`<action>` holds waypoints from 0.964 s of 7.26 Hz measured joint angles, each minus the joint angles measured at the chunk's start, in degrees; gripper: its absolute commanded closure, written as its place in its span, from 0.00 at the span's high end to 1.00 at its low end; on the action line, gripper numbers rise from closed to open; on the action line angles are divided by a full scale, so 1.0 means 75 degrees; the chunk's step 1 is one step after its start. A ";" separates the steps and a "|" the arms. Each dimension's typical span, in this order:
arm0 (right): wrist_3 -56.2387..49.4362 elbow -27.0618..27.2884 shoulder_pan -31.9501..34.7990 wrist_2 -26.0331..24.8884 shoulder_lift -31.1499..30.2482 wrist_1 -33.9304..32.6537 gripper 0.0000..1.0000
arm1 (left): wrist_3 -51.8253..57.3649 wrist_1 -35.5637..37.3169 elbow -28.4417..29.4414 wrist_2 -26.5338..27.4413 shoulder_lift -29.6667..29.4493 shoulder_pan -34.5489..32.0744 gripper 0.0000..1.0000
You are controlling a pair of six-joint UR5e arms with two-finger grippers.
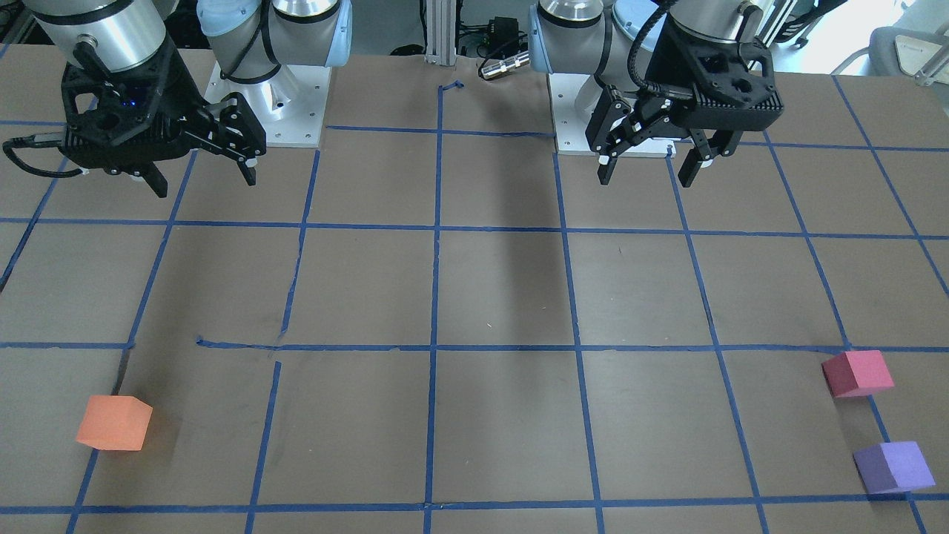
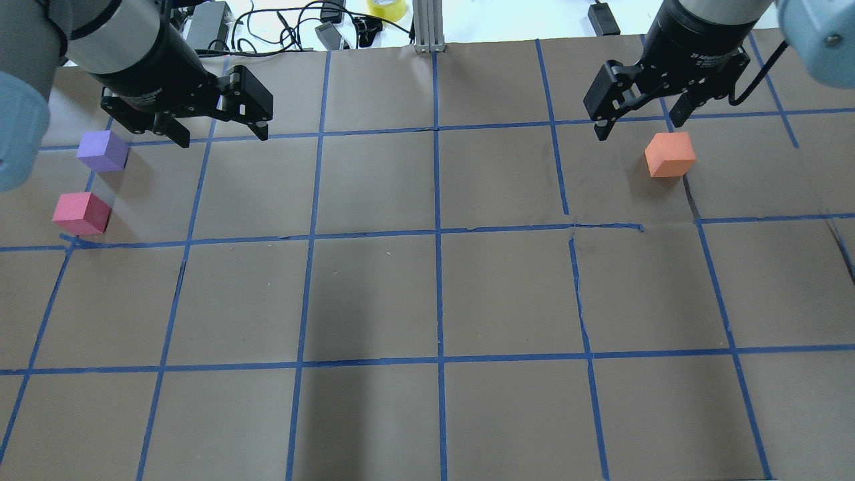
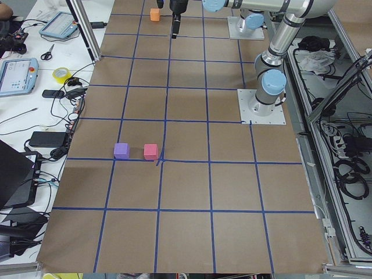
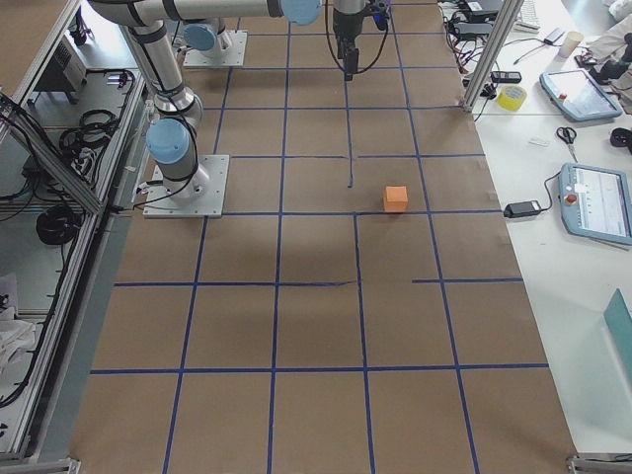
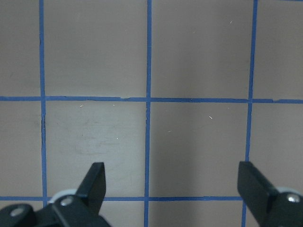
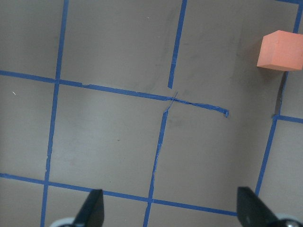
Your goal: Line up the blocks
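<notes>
Brown paper is covering the bench (image 2: 374, 294), and blue tape (image 2: 435, 234) is dividing it into a grid of squares. Beyond its far edge, cables (image 2: 280, 27) and a yellow tape roll (image 2: 387, 8) are lying on a white surface.

Seen from overhead, the purple block (image 2: 102, 151) is sitting at the far left, close to the bench's edge. The pinkish-red block (image 2: 81, 213) is sitting near it on the robot's side, and the two are not touching. Just to their right, the left pincer (image 2: 222, 135) is hovering above the bench with its fingers spread wide apart, gripping nothing. Its wrist camera is showing paper and tape lines between the two fingertips (image 5: 97, 182).

Far over on the right, the right pincer (image 2: 638, 127) is hanging above the bench, likewise spread apart and holding nothing. The orange block (image 2: 670, 154) is resting on the bench just beside that pincer, well apart from the other two blocks. It is appearing in the upper right corner of the right wrist camera's view.
</notes>
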 measured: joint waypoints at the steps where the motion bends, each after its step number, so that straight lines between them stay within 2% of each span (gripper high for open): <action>1: 0.0043 -0.0004 -0.0050 0.0004 0.0000 -0.0019 1.00 | 0.0000 -0.0003 0.0000 0.0005 0.0000 -0.0001 1.00; 7: 0.0041 -0.0024 -0.0472 0.0005 0.0009 -0.0165 1.00 | 0.0000 -0.0003 0.0004 -0.0003 0.0000 0.0009 1.00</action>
